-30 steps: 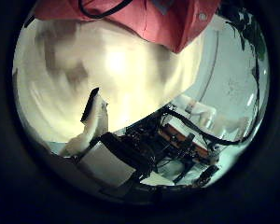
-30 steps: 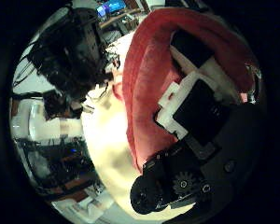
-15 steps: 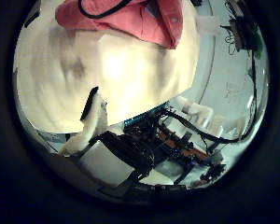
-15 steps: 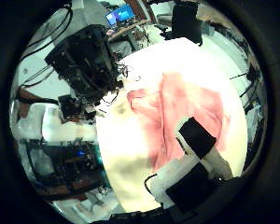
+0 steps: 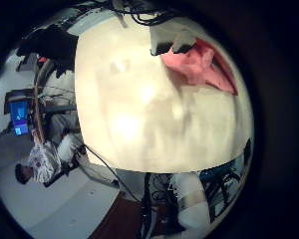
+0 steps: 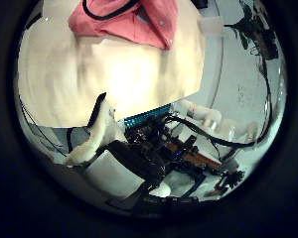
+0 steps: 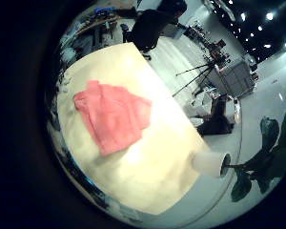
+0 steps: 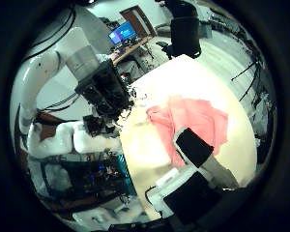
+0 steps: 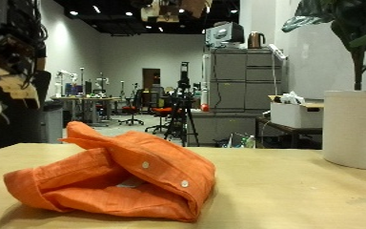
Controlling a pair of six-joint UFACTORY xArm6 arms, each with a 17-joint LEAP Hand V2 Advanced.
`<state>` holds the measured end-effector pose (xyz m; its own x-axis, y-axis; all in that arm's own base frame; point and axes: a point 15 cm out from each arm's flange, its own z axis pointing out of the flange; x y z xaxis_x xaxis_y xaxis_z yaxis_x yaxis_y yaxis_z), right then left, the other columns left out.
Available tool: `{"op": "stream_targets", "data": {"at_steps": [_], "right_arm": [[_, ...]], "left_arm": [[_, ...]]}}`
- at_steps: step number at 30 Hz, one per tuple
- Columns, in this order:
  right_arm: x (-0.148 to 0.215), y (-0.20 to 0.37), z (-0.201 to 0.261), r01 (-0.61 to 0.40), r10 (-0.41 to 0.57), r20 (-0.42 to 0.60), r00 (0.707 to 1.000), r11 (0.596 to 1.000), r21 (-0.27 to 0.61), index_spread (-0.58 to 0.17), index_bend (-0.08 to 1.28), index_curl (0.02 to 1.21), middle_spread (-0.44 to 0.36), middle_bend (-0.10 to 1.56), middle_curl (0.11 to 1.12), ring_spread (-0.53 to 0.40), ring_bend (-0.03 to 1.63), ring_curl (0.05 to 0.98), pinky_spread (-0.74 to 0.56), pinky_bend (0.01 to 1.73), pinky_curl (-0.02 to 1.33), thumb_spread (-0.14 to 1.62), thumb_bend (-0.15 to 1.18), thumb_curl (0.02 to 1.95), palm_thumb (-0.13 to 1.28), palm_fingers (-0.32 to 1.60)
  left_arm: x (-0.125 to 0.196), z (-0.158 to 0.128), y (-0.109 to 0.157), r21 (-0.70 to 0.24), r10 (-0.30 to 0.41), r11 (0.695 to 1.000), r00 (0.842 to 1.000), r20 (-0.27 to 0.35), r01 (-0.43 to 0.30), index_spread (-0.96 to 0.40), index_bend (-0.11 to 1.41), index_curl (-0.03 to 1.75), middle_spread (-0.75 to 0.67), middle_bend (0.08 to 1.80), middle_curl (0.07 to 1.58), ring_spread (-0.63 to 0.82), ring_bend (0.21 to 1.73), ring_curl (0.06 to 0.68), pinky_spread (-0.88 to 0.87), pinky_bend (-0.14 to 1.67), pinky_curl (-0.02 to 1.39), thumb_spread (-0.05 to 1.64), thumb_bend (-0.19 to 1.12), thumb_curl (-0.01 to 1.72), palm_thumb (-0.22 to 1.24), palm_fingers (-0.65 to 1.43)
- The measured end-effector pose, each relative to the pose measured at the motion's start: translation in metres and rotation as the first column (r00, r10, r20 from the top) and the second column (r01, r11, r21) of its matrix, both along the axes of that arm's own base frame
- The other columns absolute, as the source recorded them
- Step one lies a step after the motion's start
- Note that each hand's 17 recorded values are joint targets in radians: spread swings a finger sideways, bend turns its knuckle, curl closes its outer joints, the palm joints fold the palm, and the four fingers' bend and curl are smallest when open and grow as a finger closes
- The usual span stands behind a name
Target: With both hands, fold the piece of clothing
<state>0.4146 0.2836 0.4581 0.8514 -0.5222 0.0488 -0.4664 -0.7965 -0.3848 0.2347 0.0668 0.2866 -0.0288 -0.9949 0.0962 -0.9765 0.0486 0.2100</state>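
Note:
An orange shirt (image 9: 120,181) lies folded in a bundle on the light wooden table (image 9: 297,191), with nothing on it. The right thumb side palm view shows the left hand (image 8: 111,92) raised beside the shirt (image 8: 195,121), and a straight finger of my right hand (image 8: 198,155). In the left thumb side palm view one straight finger of the left hand (image 6: 97,124) hangs over the table, away from the shirt (image 6: 124,20). The left little finger side palm view shows the shirt (image 5: 199,65) too. Both hands are open.
A white plant pot (image 9: 355,129) stands on the table to one side of the shirt; it also shows in the right little finger side palm view (image 7: 212,162). The table's edge (image 6: 149,114) runs close below the left hand. Cabinets and chairs stand beyond the table.
The right hand's fingers lay on the shirt a second ago; they have let go and that hand has risen high. The left hand has drawn back towards the table's edge.

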Motion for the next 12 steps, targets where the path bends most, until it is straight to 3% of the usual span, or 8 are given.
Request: {"op": "stream_targets", "data": {"at_steps": [8,12], "right_arm": [[-0.038,-0.046,-0.041,0.039,-0.047,-0.114,0.992,0.997,-0.069,-0.370,0.16,0.29,0.015,0.20,0.33,0.143,0.32,0.252,0.27,0.37,0.37,1.13,-0.03,0.47,0.69,-0.01],[-0.059,-0.068,-0.061,0.064,-0.075,-0.148,0.986,0.995,-0.082,-0.366,0.17,0.29,0.025,0.20,0.33,0.159,0.29,0.247,0.27,0.35,0.36,1.13,-0.03,0.44,0.67,0.00]], "left_arm": [[-0.019,0.039,-0.014,0.003,0.035,0.999,0.999,-0.013,-0.035,0.21,0.15,0.26,0.25,0.25,0.36,0.49,0.55,0.217,0.45,0.41,0.31,1.12,-0.02,0.36,0.59,0.06],[-0.033,0.043,-0.023,0.012,0.027,1.000,1.000,-0.005,-0.027,0.21,0.15,0.26,0.26,0.24,0.36,0.49,0.55,0.216,0.44,0.42,0.31,1.12,-0.02,0.36,0.59,0.06]]}}
